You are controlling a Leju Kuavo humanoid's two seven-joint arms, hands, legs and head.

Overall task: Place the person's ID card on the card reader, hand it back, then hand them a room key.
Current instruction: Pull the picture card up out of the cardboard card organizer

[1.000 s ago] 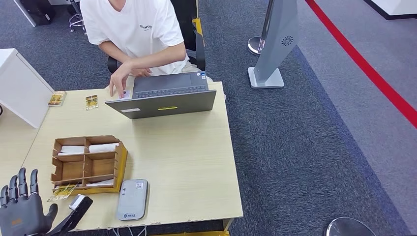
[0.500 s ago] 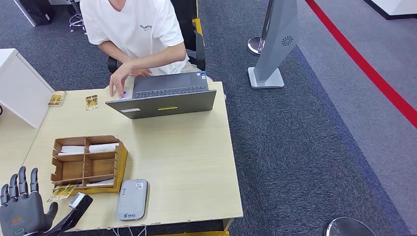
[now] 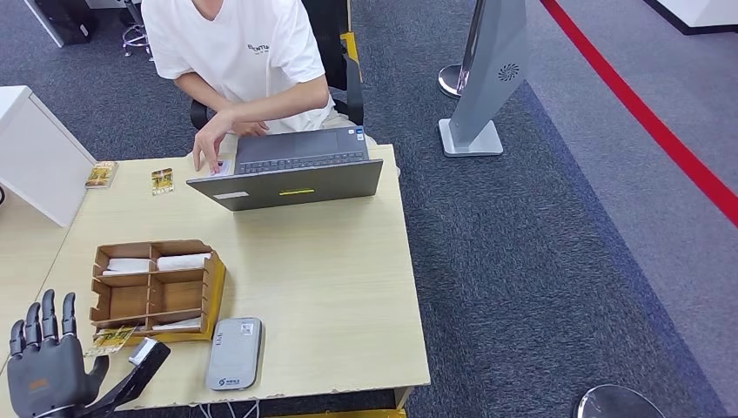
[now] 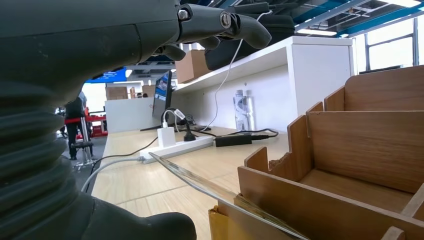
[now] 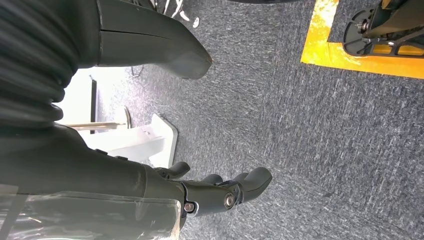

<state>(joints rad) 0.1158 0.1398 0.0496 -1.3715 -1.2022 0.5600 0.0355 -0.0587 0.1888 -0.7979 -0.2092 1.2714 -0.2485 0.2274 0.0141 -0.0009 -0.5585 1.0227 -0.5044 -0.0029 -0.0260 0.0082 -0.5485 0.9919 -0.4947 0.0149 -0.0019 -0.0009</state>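
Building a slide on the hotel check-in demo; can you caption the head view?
Open left hand hovers by the wooden card organizer and card reader while a person works at a laptop.

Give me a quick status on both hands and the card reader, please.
Left hand open, raised at the table's near corner. Right hand empty, hanging over carpet. Card reader bare, no card on it. Wooden organizer beside it.

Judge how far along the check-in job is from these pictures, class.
Nothing looks done: the card reader lies bare on the table. In hand: the left hand hovers open beside the wooden card organizer, holding nothing. The right hand hangs over the carpet. Reading, returning and key handover remain.
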